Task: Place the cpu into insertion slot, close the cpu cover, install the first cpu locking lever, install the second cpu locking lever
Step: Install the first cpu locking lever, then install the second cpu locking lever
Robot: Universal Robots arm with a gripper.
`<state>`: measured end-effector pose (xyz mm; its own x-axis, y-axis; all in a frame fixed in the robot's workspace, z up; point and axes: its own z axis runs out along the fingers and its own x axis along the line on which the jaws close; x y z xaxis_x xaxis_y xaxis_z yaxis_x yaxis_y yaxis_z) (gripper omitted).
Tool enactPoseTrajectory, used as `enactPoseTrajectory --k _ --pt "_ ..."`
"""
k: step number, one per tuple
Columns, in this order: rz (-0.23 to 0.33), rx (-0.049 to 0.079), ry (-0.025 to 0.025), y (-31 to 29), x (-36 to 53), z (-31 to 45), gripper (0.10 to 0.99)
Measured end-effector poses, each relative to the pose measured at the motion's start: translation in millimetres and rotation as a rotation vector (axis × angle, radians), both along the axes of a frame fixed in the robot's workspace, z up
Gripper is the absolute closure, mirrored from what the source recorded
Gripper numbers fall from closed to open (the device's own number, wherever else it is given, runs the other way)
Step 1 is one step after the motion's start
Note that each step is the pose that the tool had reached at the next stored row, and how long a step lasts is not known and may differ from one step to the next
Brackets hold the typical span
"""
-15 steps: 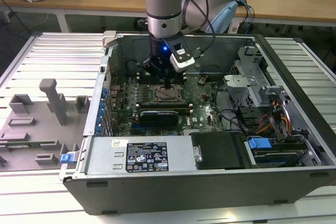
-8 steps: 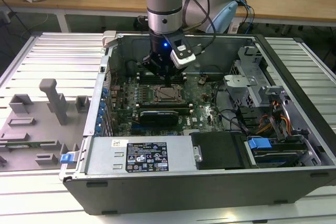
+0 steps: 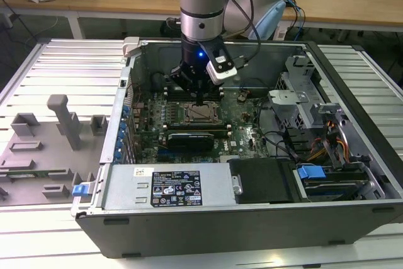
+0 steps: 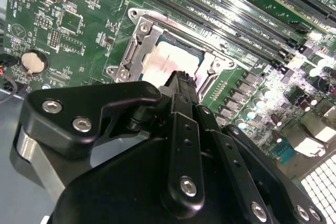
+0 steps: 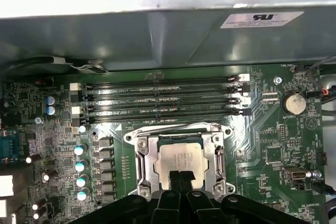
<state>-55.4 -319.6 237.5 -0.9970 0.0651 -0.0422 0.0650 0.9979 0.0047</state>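
Claw over the seated cpu

Risk: pressing off-centre could skew the chip or bend socket pins, since the tips hang directly above it. Both fingers look pressed together, holding nothing; the cpu lies just beneath them, inside the closed cpu cover frame.

Cpu silvery-beige — cover dark silver; motherboard green; gripper black; case grey.
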Motion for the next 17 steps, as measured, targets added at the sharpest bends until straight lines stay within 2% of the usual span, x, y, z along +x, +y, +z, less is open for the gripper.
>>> enactPoseTrajectory --k 17 --pt "0.000 0.000 0.0000 0.0 0.0 0.4 0.980"
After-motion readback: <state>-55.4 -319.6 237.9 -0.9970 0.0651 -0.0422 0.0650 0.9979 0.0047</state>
